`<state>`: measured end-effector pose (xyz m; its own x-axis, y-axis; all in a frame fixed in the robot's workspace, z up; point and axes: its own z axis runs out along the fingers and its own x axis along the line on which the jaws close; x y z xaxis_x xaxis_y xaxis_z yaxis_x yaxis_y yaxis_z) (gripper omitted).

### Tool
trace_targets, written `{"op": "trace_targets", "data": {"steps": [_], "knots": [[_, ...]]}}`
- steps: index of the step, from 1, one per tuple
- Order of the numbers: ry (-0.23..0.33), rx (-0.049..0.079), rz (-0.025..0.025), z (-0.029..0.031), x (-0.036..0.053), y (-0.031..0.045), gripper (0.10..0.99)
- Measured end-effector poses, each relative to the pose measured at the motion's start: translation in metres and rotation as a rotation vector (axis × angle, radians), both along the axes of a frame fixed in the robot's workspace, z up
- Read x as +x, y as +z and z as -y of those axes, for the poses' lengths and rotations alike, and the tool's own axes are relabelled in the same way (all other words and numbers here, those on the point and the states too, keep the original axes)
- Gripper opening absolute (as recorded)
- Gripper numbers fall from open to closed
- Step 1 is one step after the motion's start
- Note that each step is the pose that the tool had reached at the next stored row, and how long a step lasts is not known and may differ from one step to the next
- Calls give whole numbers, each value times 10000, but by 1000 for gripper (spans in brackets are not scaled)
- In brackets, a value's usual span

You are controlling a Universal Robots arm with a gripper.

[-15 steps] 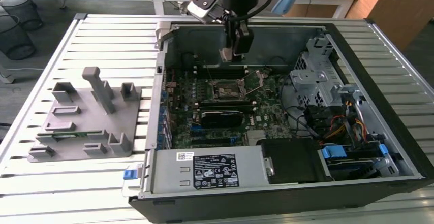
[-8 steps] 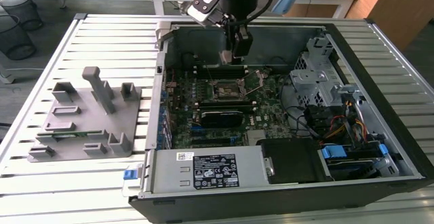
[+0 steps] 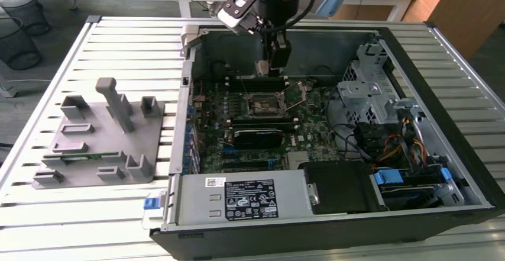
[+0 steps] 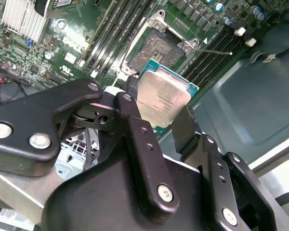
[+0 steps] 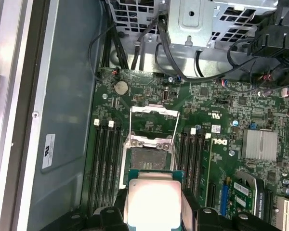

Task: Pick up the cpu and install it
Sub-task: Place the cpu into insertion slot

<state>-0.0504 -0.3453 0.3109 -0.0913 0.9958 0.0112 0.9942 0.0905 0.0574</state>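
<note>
**A:** Where's the cpu [image 4: 164, 96]?

**B:** It's clamped between the two black fingers [image 4: 131, 113] of the gripper [image 4: 158, 109]. The jaws are closed on its opposite edges, and its silver top faces the camera in both wrist views [image 5: 151, 197].

**A:** How does it sit relative to the socket [image 5: 147, 156]?

**B:** It's held in the air near the socket, clear of it and not touching. In the exterior view the gripper [image 3: 264, 69] hangs inside the case [image 3: 473, 172], just on the back-wall side of the socket [image 3: 264, 104].

**A:** What state is the socket in?

**B:** It's open. The bed is bare, and its metal frame [image 5: 154, 120] is swung up on the side of the socket away from the cpu.

**A:** What's next to the socket?

**B:** Dark memory slots [image 5: 106, 163] run along both sides of it. Past one bank, farther from the socket, there's a ribbed silver heatsink [image 5: 261, 144] on the green board [image 5: 216, 101].

**A:** And farther out?

**B:** A grey holder plate [image 3: 103, 137] lies on the slatted table [image 3: 126, 48]. It's outside the case, well apart from the socket, on the exterior view's left.
</note>
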Motion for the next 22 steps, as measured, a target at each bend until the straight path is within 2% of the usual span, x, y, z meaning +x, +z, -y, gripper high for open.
{"op": "trace_targets", "data": {"steps": [7, 22], "knots": [[-124, 1, 1, -39, 1, -110, 529], [-132, -1, 0, -52, 1, -345, 529]]}}
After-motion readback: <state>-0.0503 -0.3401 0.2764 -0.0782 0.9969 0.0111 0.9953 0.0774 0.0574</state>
